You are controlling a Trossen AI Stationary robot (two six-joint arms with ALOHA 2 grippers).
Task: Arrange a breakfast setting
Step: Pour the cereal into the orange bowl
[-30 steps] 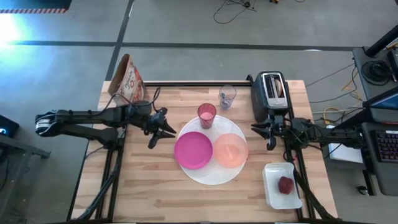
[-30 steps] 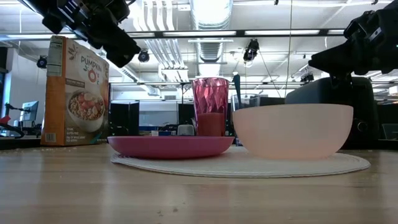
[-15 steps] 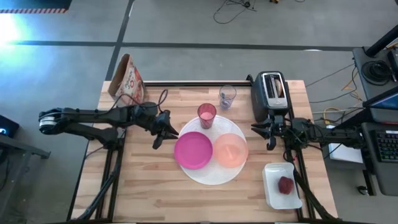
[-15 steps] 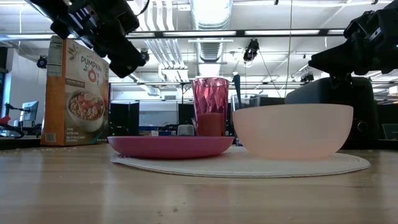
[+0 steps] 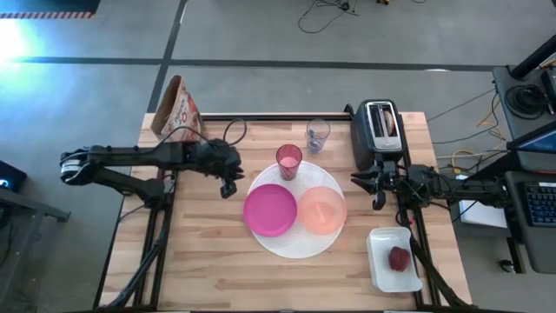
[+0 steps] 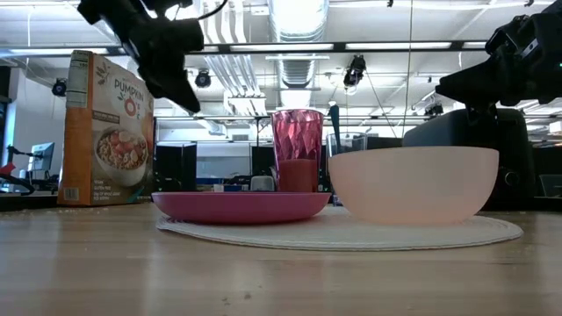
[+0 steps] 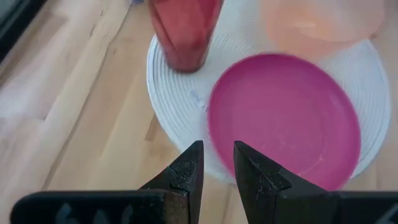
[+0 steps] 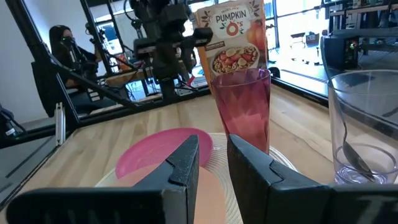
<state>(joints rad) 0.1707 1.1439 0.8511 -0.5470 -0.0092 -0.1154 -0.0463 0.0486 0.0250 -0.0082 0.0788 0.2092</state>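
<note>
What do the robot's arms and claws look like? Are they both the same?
Yes, they look like twins. Both arms are thin, black and jointed, with black cables looping along them. The left arm has a pale band near its shoulder end. The left claw and right claw each have two dark, wedge-shaped fingers that narrow toward the tips. I can't see any writing on them.

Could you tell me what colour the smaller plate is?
The smaller plate is magenta, clearest in the left wrist view.

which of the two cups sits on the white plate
The pink cup: it stands on the rim of the white plate, behind the magenta plate. The clear cup stands apart on bare wood nearer the toaster.
</note>
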